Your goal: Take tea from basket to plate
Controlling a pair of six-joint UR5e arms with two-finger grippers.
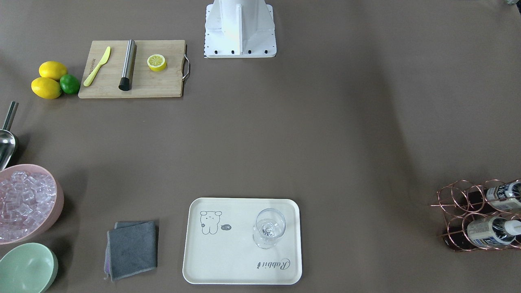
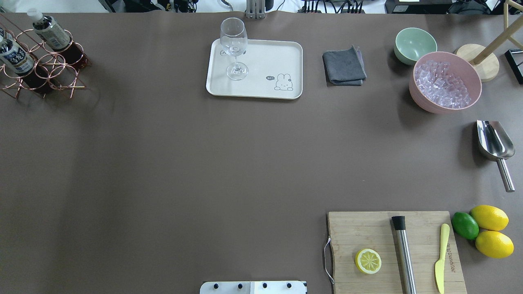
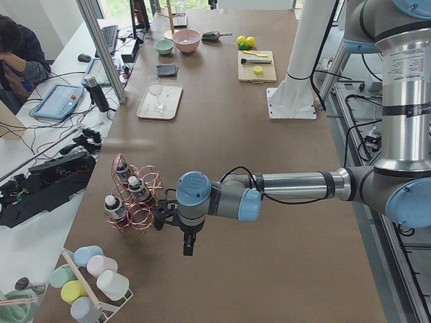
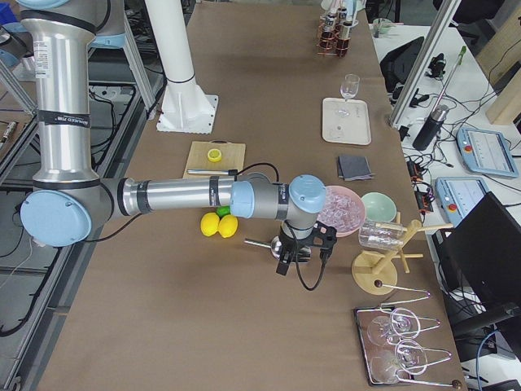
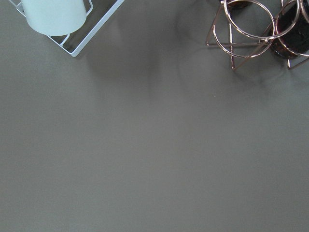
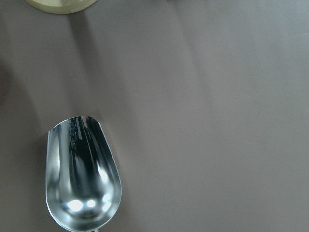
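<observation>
The copper wire basket [image 2: 45,69] stands at the table's far left corner and holds tea bottles [image 2: 51,32] with white caps; three show in the exterior left view [image 3: 138,190]. It also shows in the front view [image 1: 476,215] and the left wrist view [image 5: 251,34]. The cream plate [image 2: 265,57] lies at the far middle with a wine glass [image 2: 233,49] on it. My left gripper [image 3: 160,217] hovers just beside the basket; I cannot tell its state. My right gripper [image 4: 286,254] hovers over the metal scoop [image 6: 82,174]; I cannot tell its state.
A pink bowl of ice [image 2: 445,83], a green bowl [image 2: 414,45] and a grey cloth [image 2: 344,66] lie right of the plate. A cutting board [image 2: 392,249] with a lemon half, lemons and a lime are at the near right. A cup rack [image 3: 91,282] stands beyond the basket.
</observation>
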